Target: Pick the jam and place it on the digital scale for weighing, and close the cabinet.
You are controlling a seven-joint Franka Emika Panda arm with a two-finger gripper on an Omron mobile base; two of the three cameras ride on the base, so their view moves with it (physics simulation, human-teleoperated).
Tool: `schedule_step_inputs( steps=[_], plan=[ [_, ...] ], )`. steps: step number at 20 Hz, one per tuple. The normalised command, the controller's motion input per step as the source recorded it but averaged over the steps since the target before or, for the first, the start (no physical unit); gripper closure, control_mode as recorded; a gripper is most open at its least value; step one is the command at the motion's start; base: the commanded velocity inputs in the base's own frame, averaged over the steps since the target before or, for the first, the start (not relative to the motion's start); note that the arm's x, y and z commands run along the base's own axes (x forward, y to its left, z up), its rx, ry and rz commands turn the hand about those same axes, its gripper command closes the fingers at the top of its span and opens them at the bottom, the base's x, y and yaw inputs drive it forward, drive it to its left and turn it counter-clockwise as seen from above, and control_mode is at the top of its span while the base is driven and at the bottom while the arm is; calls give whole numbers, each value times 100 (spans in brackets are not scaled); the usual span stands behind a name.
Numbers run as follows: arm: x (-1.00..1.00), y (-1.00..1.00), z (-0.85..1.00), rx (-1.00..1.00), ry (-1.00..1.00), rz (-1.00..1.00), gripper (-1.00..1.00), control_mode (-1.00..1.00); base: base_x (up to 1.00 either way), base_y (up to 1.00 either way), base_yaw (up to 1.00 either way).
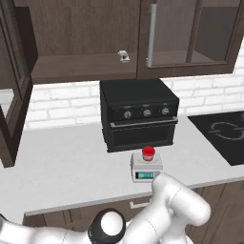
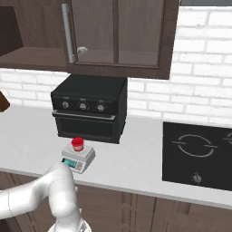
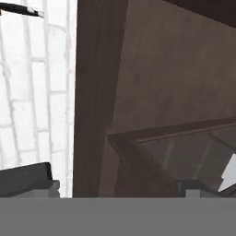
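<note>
The jam [image 1: 148, 153], a squat red jar, stands upright on the flat top of the digital scale [image 1: 147, 168] in front of the oven; the same jam [image 2: 78, 144] and scale [image 2: 78, 158] show in the right base view. The cabinet [image 1: 86, 52] hangs above. Its left door [image 1: 13, 100] is swung open towards me, and its right door with the silver bar handle [image 1: 151, 35] is shut. In the hand view my gripper [image 3: 110, 184] is open, its fingertips [image 3: 27, 180] far apart. It faces dark cabinet wood [image 3: 99, 92] and a glass-panelled frame corner [image 3: 138, 154].
A black oven [image 1: 138, 114] sits on the grey counter [image 1: 57, 162] against the white brick wall. A black cooktop [image 1: 224, 133] lies at the right. A small grey-white object [image 1: 124, 56] rests on the open cabinet shelf. Brown drawers run below the counter.
</note>
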Motion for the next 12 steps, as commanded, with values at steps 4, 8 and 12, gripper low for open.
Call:
schedule_step_inputs(
  steps=[4,8,12],
  plan=[
    [79,-7,8,-2,-20,-33,-100,-100,0,0,0],
    [71,-25,33,-3,-5,-30,-100,-100,0,0,0],
    [52,-83,51,0,-4,-24,-100,-100,0,0,0]
  ],
)
